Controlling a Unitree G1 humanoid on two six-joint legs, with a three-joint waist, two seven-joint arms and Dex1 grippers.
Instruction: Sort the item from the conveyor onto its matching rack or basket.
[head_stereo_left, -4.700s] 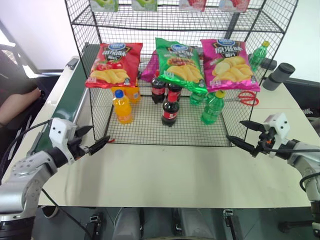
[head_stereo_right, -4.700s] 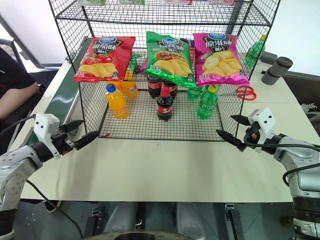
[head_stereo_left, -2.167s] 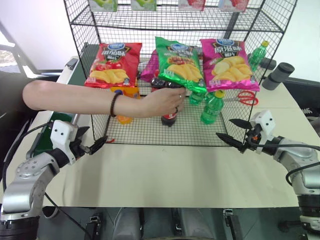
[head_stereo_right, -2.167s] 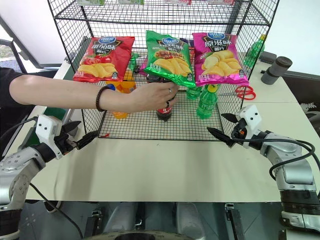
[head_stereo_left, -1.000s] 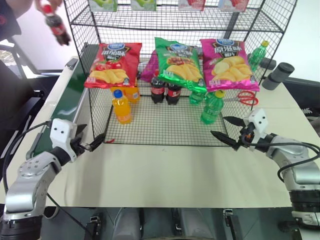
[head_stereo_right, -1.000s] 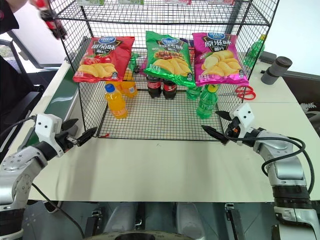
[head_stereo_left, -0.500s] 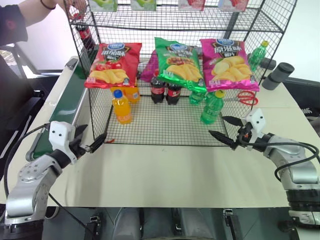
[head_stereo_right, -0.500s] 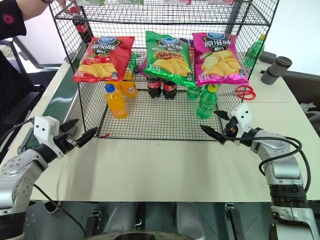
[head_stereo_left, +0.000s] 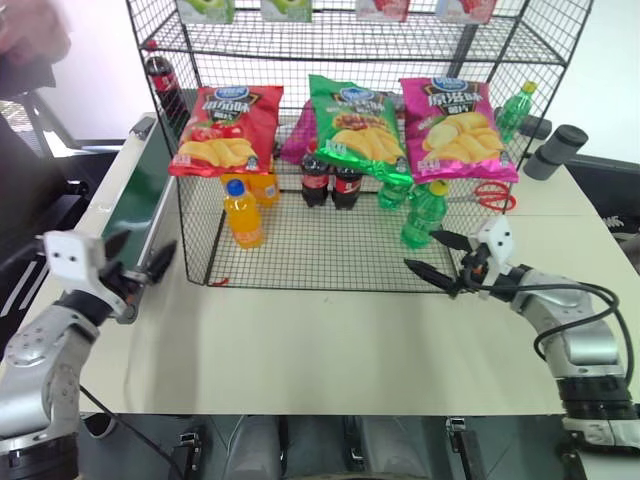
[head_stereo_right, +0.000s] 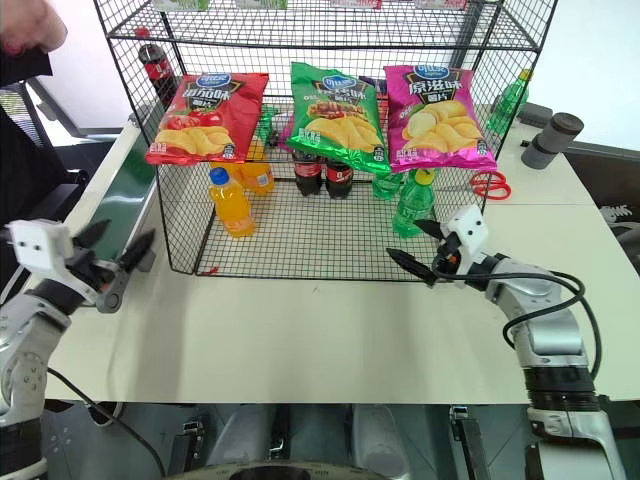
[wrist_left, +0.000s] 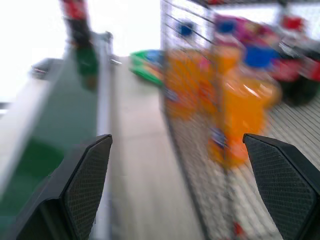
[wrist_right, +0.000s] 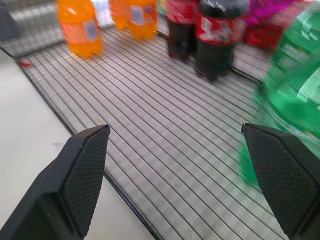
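Note:
A small cola bottle (head_stereo_left: 163, 85) with a red cap stands upright at the far end of the dark green conveyor (head_stereo_left: 140, 190), just left of the black wire rack (head_stereo_left: 300, 255). It also shows blurred far ahead in the left wrist view (wrist_left: 77, 22). Two like cola bottles (head_stereo_left: 332, 183) stand inside the rack. My left gripper (head_stereo_left: 145, 248) is open beside the conveyor's near end, well short of the bottle. By the rack's front right corner my right gripper (head_stereo_left: 427, 252) is open with nothing between its fingers.
Red, green and pink chip bags (head_stereo_left: 355, 120) hang on the rack's front. Inside it stand an orange soda bottle (head_stereo_left: 244, 213) and green bottles (head_stereo_left: 425, 213). Red scissors (head_stereo_left: 490, 195) and a grey cylinder (head_stereo_left: 557, 152) lie at right. A person's hand (head_stereo_left: 30, 35) is at the far left.
The person has set the cola bottle on the conveyor's far end and drawn the hand away. My left gripper has moved left and up toward the conveyor. My right gripper has shifted left.

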